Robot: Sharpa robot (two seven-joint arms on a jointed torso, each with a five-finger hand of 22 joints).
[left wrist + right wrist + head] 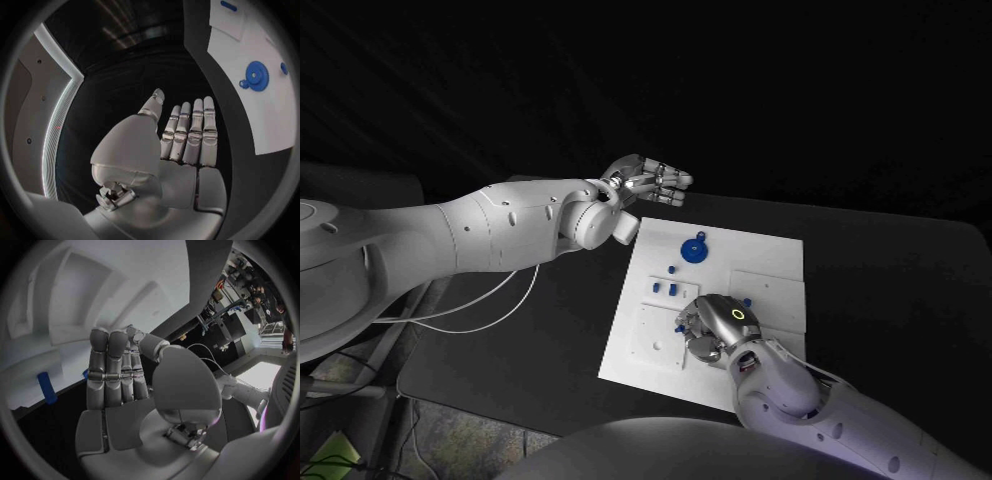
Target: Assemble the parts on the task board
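White task board (769, 262) at centre of black table (906, 300), bearing a blue gear (694, 249) near its far edge and small blue parts (669, 289) at mid-board. Left hand (651, 182) raised beyond the board's far left corner, fingers extended, holding nothing. Right hand (717, 325) over the board's near half; grasp cannot be told.

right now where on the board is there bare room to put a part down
Bare room: the task board strip right of the blue gear, and the near-left corner beside the right hand. Crowded: the middle, where small blue parts lie beside that hand. The left hand hovers off the far-left corner.
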